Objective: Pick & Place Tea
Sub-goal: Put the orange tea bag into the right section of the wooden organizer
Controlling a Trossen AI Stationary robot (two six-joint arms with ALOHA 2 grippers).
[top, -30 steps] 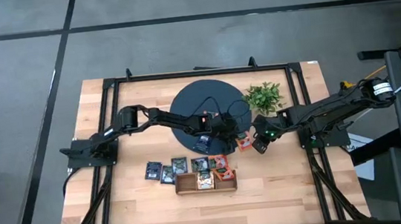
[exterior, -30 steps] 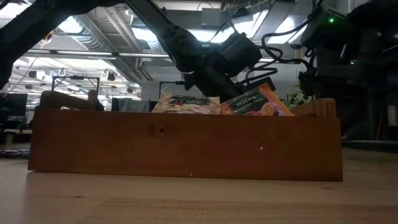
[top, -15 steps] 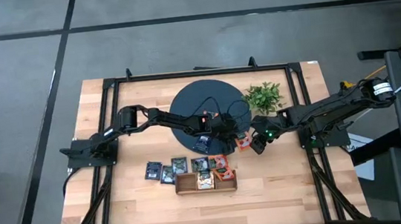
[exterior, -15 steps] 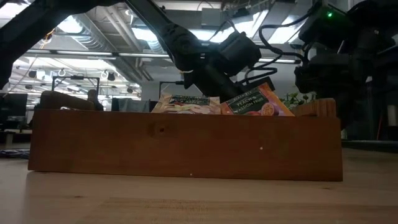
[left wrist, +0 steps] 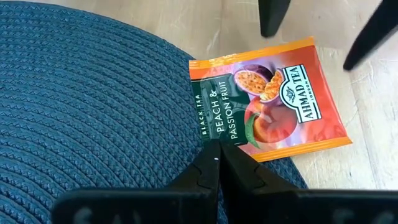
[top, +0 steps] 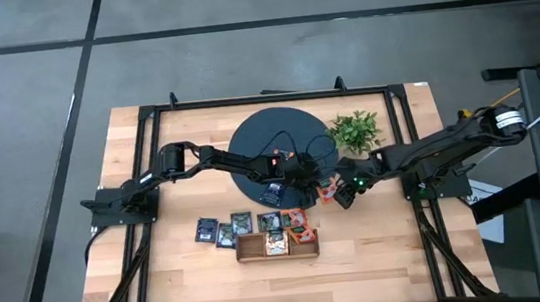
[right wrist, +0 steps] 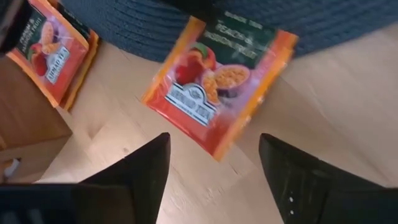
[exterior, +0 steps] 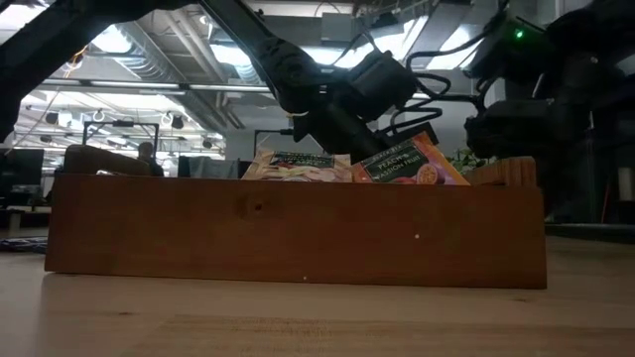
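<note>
Looking down from the high view: wooden table [top: 177, 271]; round dark blue woven mat [top: 274, 145] at its middle; leafy green plant [top: 355, 130] just beside the mat's right edge. Narrow wooden tray [top: 277, 245] lies toward the near edge, sachets inside it. Further loose tea sachets [top: 220, 229] lie in a row just beyond and left of the tray. One orange-red sachet [top: 328, 193] lies at the mat's lower right edge. Left gripper [top: 305, 179] reaches across the mat to that sachet; right gripper [top: 339, 197] sits just beside it from the other side.

Low view: tray's long wall [exterior: 298, 230] fills the foreground; a beige sachet [exterior: 298, 165] and an orange-red one [exterior: 409, 162] lean upright above its rim. Both dark arms hang behind.

Left wrist view: left gripper [left wrist: 219, 149], fingers pressed together, tips meeting at the orange-red sachet's [left wrist: 267, 98] near edge; whether they pinch it cannot be told. Sachet lies partly on the mat [left wrist: 93, 106], partly on bare wood. Two dark fingers of the other arm stand beyond it.

Right wrist view: right gripper [right wrist: 214, 146], fingers [right wrist: 292, 171] spread wide apart, holding nothing, the orange-red sachet [right wrist: 217, 78] between and beyond them. Two stacked orange-red sachets [right wrist: 59, 46] lie near a corner of the tray [right wrist: 25, 124].
</note>
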